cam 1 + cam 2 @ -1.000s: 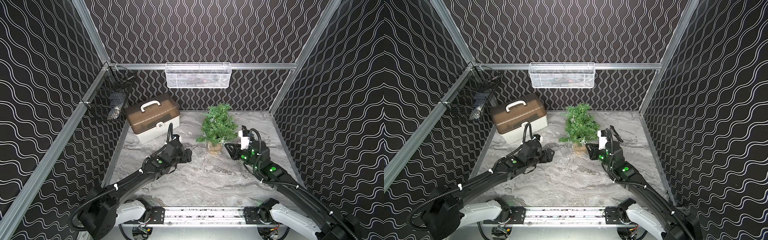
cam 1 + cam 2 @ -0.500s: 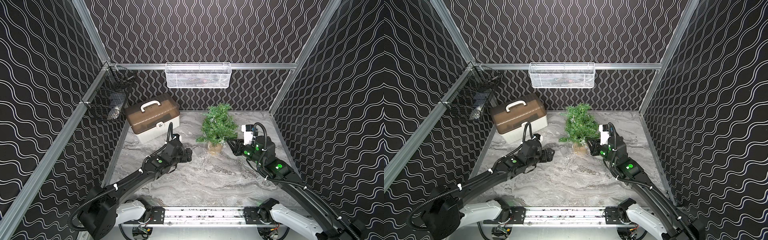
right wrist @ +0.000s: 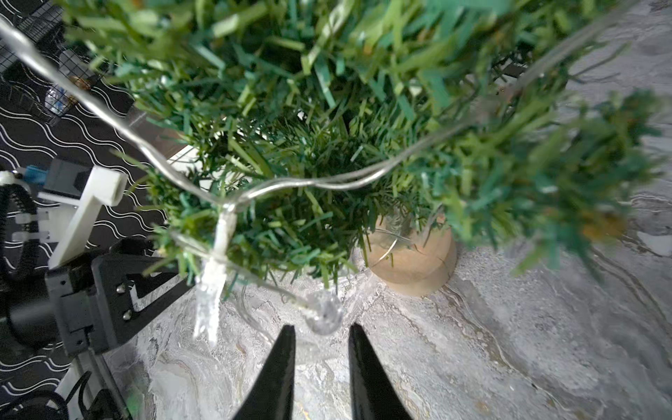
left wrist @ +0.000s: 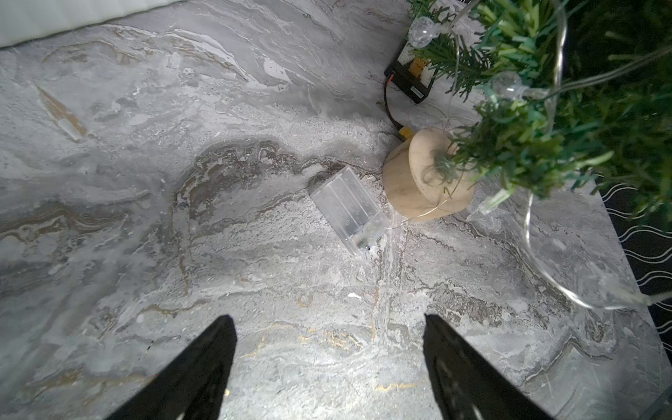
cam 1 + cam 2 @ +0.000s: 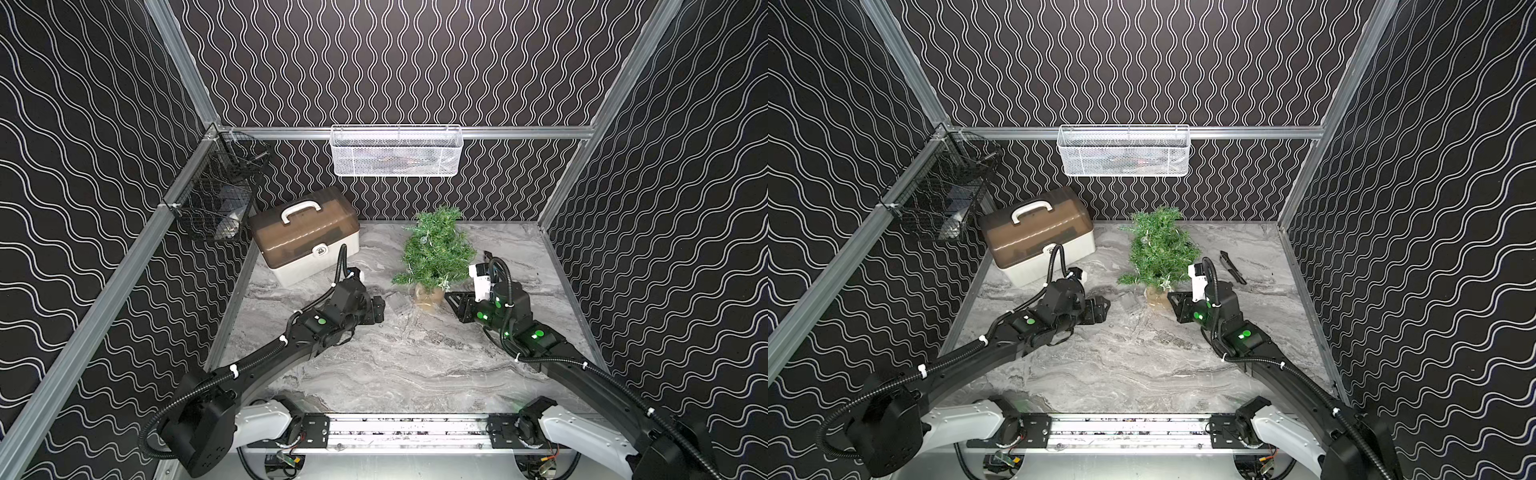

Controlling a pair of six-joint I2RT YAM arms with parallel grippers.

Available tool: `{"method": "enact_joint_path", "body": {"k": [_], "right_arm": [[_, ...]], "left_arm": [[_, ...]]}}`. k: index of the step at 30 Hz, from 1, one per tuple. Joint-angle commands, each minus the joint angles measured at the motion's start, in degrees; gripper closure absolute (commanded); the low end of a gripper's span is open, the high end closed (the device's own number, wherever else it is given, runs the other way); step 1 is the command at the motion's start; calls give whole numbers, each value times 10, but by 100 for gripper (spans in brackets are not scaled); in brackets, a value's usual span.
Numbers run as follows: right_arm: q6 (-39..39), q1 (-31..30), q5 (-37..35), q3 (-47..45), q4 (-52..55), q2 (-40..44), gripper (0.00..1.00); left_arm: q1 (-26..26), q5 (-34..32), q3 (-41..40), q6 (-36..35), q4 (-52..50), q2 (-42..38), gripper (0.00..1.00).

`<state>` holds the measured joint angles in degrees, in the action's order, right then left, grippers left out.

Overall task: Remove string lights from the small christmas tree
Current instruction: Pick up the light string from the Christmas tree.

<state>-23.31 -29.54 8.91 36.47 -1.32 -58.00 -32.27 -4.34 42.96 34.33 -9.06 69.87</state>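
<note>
The small christmas tree point(image 5: 438, 253) point(image 5: 1160, 249) stands upright at the back middle on a tan round base point(image 4: 425, 182) point(image 3: 414, 262). The string lights' silvery wire point(image 3: 309, 183) winds through its branches. Their translucent battery box point(image 4: 349, 212) point(image 5: 398, 305) lies flat on the table beside the base. My left gripper point(image 4: 329, 320) point(image 5: 378, 309) is open, low over the table, a short way from the box. My right gripper point(image 3: 322, 331) point(image 5: 451, 301) is on the tree's other side, jaws a narrow gap apart. A round clear bulb point(image 3: 323, 314) hangs just beyond its tips, not gripped.
A brown-lidded white box point(image 5: 305, 237) stands at the back left. A black flat tool point(image 5: 1232, 268) lies right of the tree. A white mesh basket point(image 5: 397, 151) hangs on the back wall and a black wire basket point(image 5: 220, 199) on the left wall.
My right gripper has dropped a little lower beside the tree's base and its jaws have parted slightly. The left arm has not moved.
</note>
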Motion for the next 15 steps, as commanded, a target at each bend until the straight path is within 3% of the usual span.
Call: {"method": "enact_joint_path", "body": {"k": [1,15], "right_arm": [[10,-3,2,16,-40,-17,73],[10,-6,-26,33,-44,-41,80]], "left_arm": [[0,1,6,-5,7,4,16],[0,-5,2,-8,4,0,15]]}}
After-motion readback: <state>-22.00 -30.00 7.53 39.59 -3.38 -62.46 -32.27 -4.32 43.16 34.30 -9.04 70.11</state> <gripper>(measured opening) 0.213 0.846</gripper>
